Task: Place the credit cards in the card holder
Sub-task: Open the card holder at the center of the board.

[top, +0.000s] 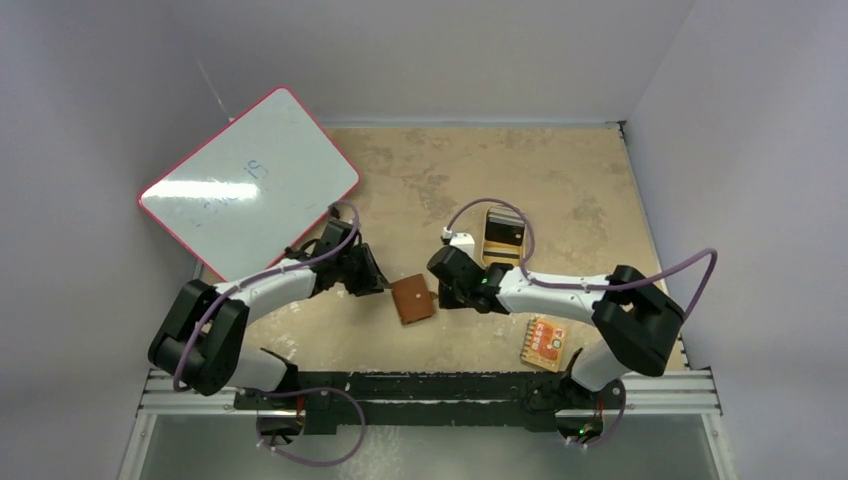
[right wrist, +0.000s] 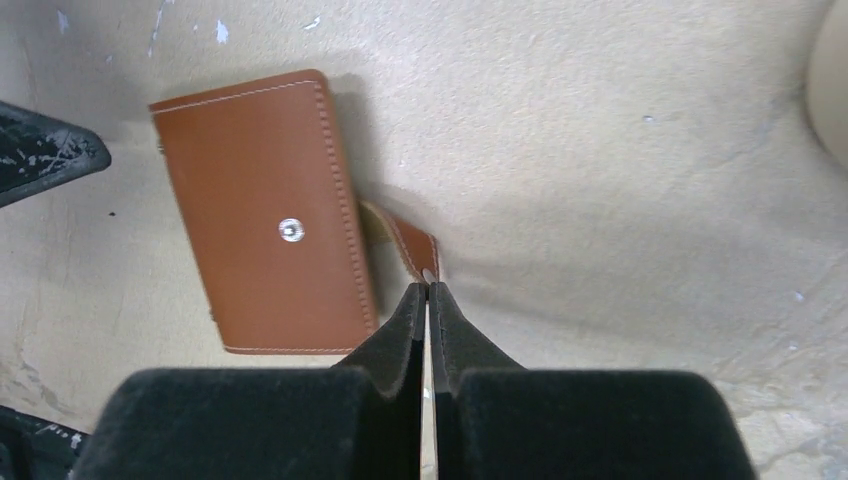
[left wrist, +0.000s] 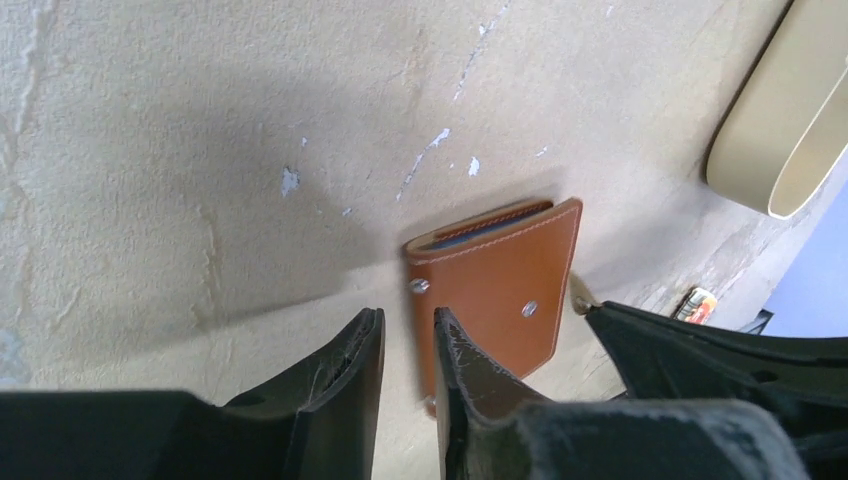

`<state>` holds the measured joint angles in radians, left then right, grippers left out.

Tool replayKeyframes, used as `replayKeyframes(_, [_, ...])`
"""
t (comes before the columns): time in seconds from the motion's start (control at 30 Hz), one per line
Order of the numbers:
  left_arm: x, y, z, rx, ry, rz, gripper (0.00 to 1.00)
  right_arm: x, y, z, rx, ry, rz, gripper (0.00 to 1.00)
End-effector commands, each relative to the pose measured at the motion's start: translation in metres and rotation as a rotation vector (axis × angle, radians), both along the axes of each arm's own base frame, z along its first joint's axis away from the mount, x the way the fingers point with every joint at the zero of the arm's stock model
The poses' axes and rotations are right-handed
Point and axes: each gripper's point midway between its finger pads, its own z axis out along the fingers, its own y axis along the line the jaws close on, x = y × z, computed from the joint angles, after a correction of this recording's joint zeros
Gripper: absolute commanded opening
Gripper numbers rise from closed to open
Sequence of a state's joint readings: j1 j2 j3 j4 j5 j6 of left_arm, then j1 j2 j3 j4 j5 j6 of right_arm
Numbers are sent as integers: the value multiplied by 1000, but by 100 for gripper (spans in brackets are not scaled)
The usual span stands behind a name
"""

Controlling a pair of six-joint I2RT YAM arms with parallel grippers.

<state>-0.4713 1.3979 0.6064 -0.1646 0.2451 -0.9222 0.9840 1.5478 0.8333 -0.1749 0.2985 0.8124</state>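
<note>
I am pinching the snap tab [right wrist: 405,245] of the card holder [right wrist: 260,220] with my right pincer [right wrist: 428,292], shut tight. My left pincer [left wrist: 405,322] is hovering just beside it, open a crack, holding nothing.

The left arm [top: 270,285] and right arm [top: 550,285] bend inward from the near edge, wrists lowered and pointing at each other. Left jaws stand slightly parted; right jaws are pressed together.

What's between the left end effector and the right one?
The closed card holder lies between the left end effector and the right end effector, clearest in the top view.
</note>
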Motion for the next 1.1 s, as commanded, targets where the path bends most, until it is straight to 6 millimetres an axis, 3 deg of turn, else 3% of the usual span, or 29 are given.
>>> replayKeyframes(0.0, [8,0,25,8,-71,-44,28,3,-7,18,60,-24,-36,0])
replayKeyframes(0.13, [7,3,28,35,-65,-53,32,2,0,32,146,-30,-14,0])
replayKeyframes(0.33, [3,-19,37,-92,-65,-116,33,-4,20,50,261,-10,48,0])
replayKeyframes(0.53, [5,-25,54,-136,-106,-130,42,-7,41,85,404,-37,111,0])
replayKeyframes(0.7, [-4,-34,68,-201,-94,-176,50,-15,57,99,491,-36,187,0])
replayKeyframes(0.83, [-2,-19,81,-108,-130,-159,52,-16,61,105,523,-42,203,0])
replayKeyframes(0.93, [-3,-6,78,-35,-127,-135,52,-15,58,99,511,-37,179,0])
replayKeyframes(1.07, [-4,-6,72,-33,-111,-127,52,-17,54,98,501,-35,181,0])
